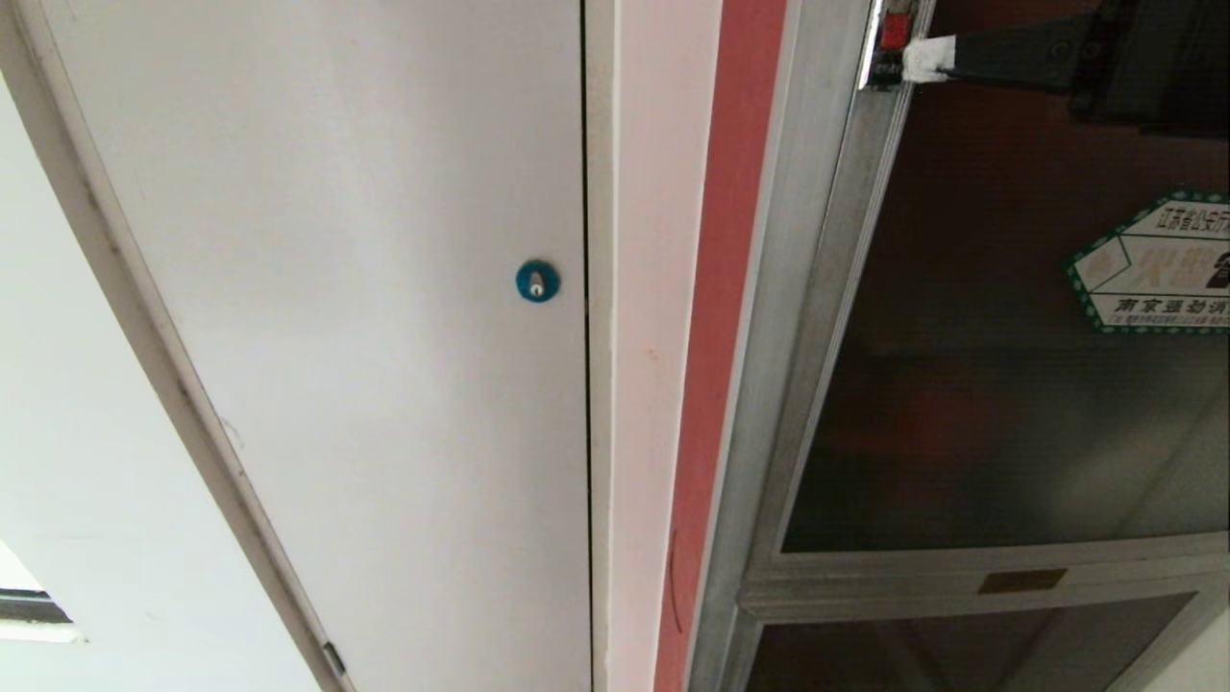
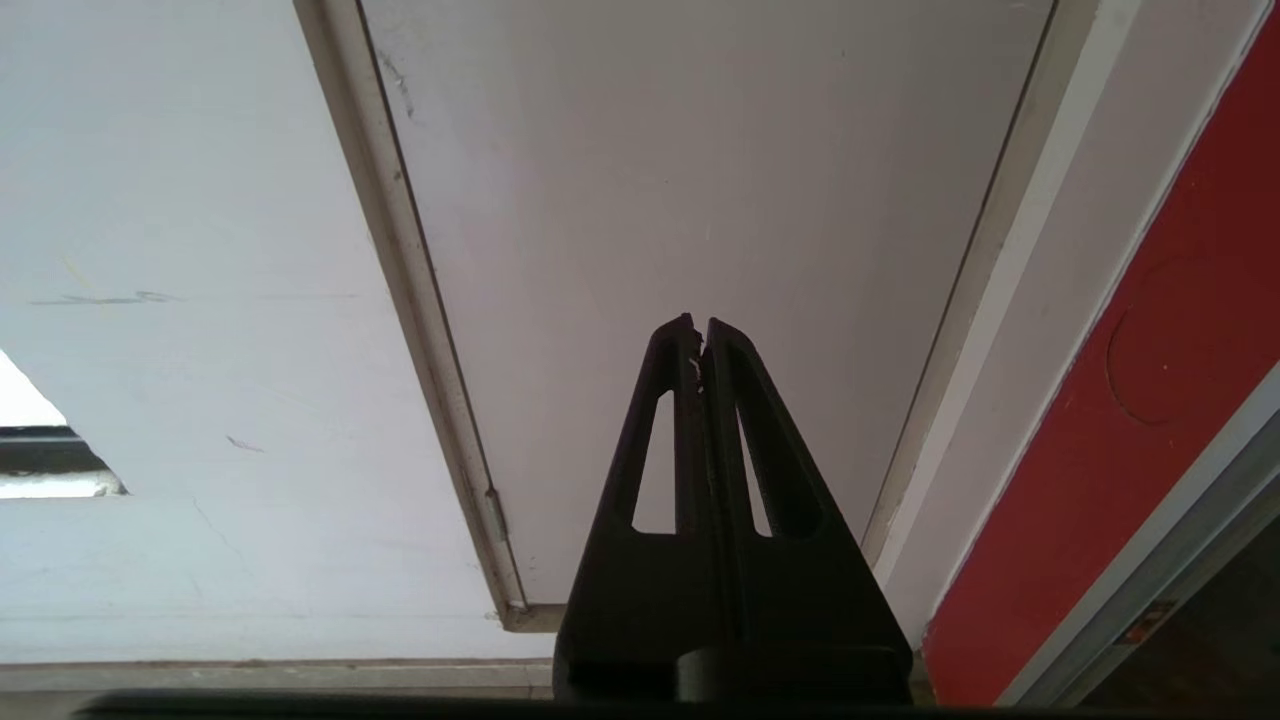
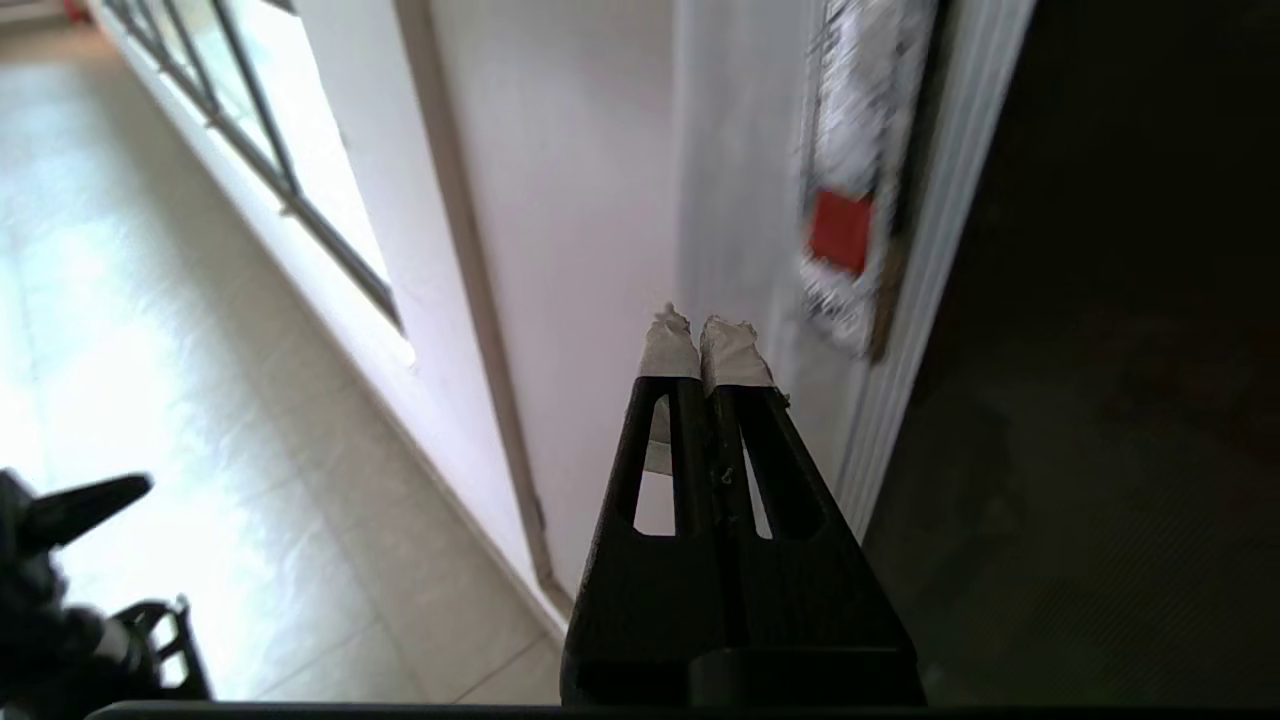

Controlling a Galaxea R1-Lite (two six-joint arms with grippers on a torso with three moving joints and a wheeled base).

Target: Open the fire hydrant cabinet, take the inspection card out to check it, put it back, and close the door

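Door (image 1: 990,404) of dark frosted glass stands closed at right. Right tool (image 1: 924,60), fingers pressed together and empty, reaches the red latch (image 1: 894,31). Left tool (image 2: 699,335) likewise narrow, empty.

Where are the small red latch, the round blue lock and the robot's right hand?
small red latch (image 1: 895,31), head view, its red face
round blue lock (image 1: 537,281), head view, its centre
right hand (image 1: 925,58), head view, white-taped fingertips, closed beside the latch

Hexagonal green-bordered sticker (image 1: 1158,264) on the door (image 1: 980,413), Chinese text, partly cut off
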